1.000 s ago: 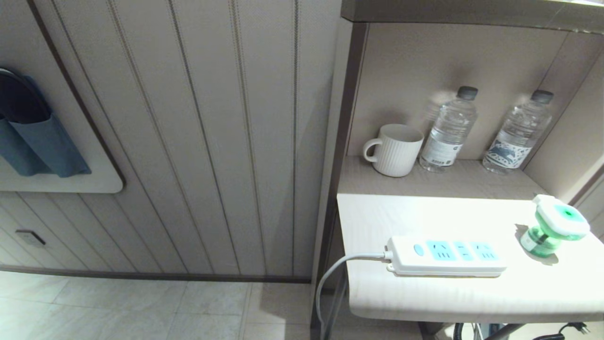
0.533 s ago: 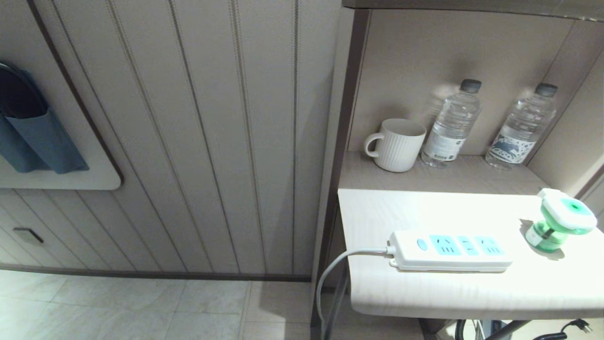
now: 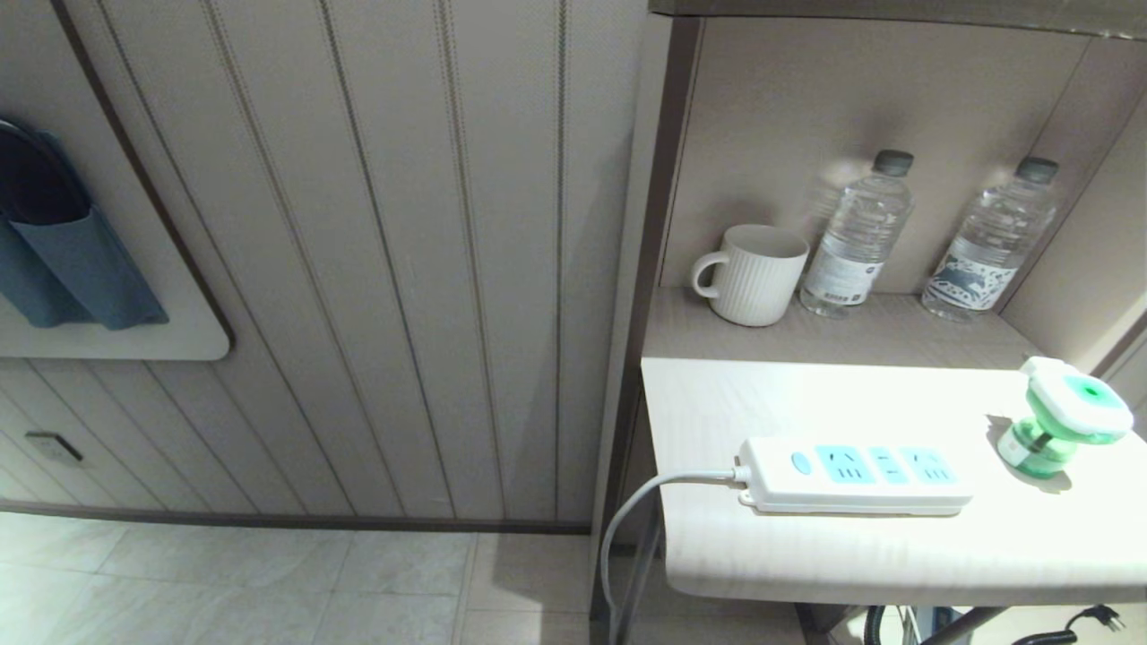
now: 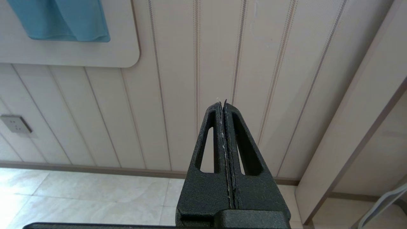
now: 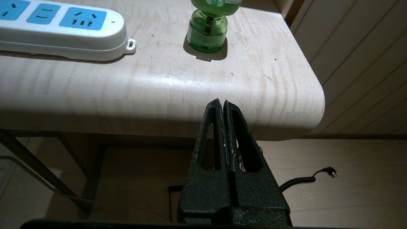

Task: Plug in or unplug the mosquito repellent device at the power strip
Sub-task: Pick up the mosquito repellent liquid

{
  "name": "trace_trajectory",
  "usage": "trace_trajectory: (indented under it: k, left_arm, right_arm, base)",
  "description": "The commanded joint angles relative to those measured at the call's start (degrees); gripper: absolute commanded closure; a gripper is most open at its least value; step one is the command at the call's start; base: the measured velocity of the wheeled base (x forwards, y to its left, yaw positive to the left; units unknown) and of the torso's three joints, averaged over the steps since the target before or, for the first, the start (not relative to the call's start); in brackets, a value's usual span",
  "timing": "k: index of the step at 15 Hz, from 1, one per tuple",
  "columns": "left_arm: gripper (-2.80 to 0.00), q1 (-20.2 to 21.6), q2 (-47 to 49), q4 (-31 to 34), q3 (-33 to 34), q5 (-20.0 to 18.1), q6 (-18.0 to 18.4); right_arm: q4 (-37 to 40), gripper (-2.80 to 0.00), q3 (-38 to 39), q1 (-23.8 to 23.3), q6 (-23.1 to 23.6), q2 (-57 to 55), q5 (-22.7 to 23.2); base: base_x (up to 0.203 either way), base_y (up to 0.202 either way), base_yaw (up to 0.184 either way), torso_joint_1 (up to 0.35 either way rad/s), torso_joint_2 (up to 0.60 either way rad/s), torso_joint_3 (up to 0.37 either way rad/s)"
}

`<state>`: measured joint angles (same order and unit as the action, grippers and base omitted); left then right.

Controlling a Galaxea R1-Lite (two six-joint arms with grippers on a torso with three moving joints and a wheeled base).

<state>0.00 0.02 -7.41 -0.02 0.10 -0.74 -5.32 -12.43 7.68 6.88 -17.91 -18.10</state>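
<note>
Repellent unit first: the small mosquito repellent device with the white rounded head, green centre and translucent green liquid bottle (image 3: 1059, 428) stands upright on the pale wood-grain worktop (image 3: 860, 555), near its right end. It's just beside the white oblong plastic power strip with three light-blue socket panels (image 3: 856, 476) but not touching it, so nothing's plugged in and I'd guess plugging in is the job. The strip lies flat with sockets facing up, which should make a straight push down workable.

The right hand (image 5: 222, 103) is clenched, holding nothing, sitting low in front of the worktop's front edge, short of the device. The left hand (image 4: 222, 102) is clenched too and empty, parked facing the ribbed beige wall panelling (image 4: 190, 63).

Compared with a second ago, the whole head view has shifted a bit, so that's the camera moving. The device and strip haven't budged relative to each other.
</note>
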Motion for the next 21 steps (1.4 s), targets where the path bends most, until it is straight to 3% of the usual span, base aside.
trace_trajectory:
  k: [1,2,6,15,21]
  left_arm:
    - [0.00,0.00,0.06,-0.06,0.02,-0.01,-0.05]
    - [0.00,0.00,0.06,-0.06,0.02,-0.01,-0.05]
    - [0.00,0.00,0.06,0.03,0.02,-0.01,0.04]
    - [0.00,0.00,-0.02,-0.06,0.02,-0.01,0.39]
    - [0.00,0.00,-0.02,-0.06,0.02,-0.01,0.39]
  right_arm:
    - [-7.74,0.00,5.04,-0.25,0.77,0.60,-0.32]
    - [-12.70,0.00,7.68,-0.38,1.31,0.60,-0.50]
    - [-14.81,0.00,9.79,-0.30,1.56,-0.81,-5.20]
    - [-19.80,0.00,9.29,-0.77,1.24,-8.04,-6.45]
    - [-36.93,0.00,9.01,-4.60,-5.31,-22.96,-7.21]
  base:
    - [0.000,0.000,0.000,0.000,0.00,0.000]
    - [0.000,0.000,0.000,0.000,0.00,0.000]
    - [0.000,0.000,0.000,0.000,0.00,0.000]
    - [0.000,0.000,0.000,0.000,0.00,0.000]
    - [0.000,0.000,0.000,0.000,0.00,0.000]
